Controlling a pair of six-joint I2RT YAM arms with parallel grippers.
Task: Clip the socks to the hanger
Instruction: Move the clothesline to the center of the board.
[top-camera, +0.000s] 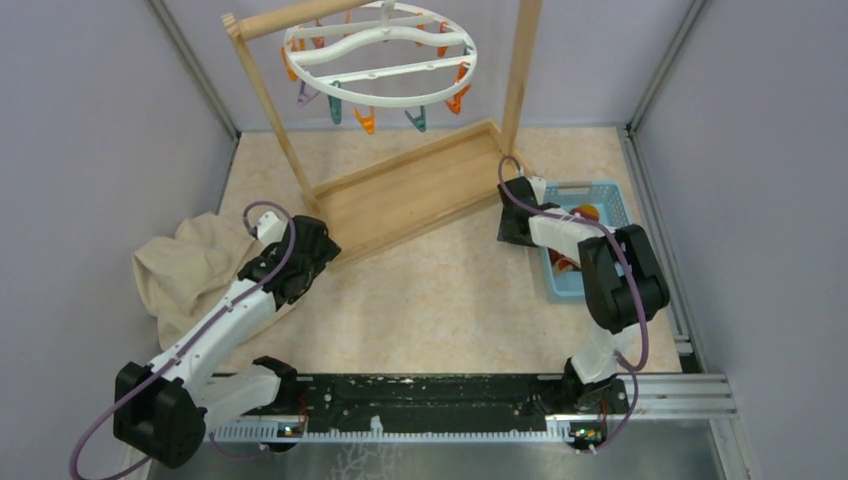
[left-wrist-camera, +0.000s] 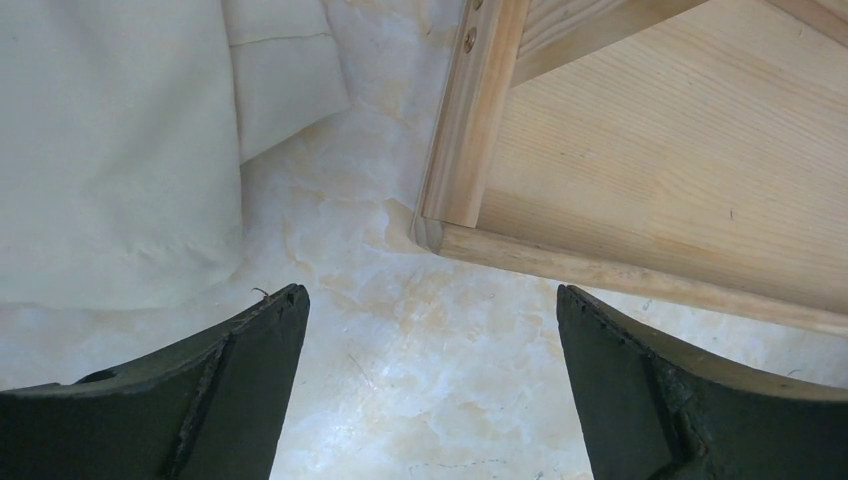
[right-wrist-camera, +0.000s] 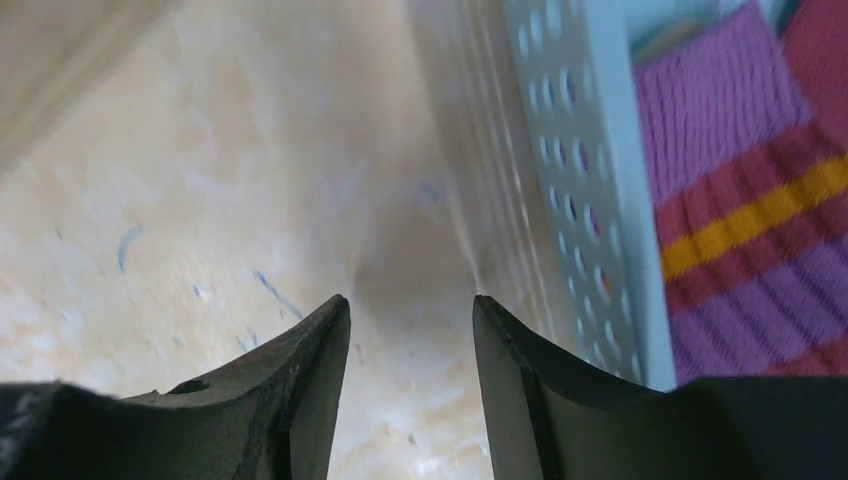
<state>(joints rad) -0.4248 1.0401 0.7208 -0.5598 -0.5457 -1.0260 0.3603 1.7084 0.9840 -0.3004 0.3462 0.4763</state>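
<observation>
- The left gripper (left-wrist-camera: 430, 300) was released, its jaws spread wide with nothing between them, over bare table (left-wrist-camera: 400, 400).
- The wooden stand (left-wrist-camera: 640, 180) lay straight ahead of it. The near rail and corner of the stand's base blocked the way forward, just beyond the fingertips.
- A crumpled beige cloth (top-camera: 185, 265) lay to the left beside that arm. Its edge was near the stand's corner but apart from it.
- The right gripper (right-wrist-camera: 410, 300) was also parted and held nothing. It sat low over the table, just outside the perforated wall of the blue basket (right-wrist-camera: 590, 150).
- The socks (top-camera: 580, 215) lay inside that basket at the right side of the table. The wrist view showed the purple sock (right-wrist-camera: 740, 200) with maroon and orange stripes, and the basket wall stood between it and the fingers.
- The hanger (top-camera: 395, 100) hung from the stand's top bar at the back, well apart from both grippers. Orange and teal clips (top-camera: 365, 122) dangled under its ring.
</observation>
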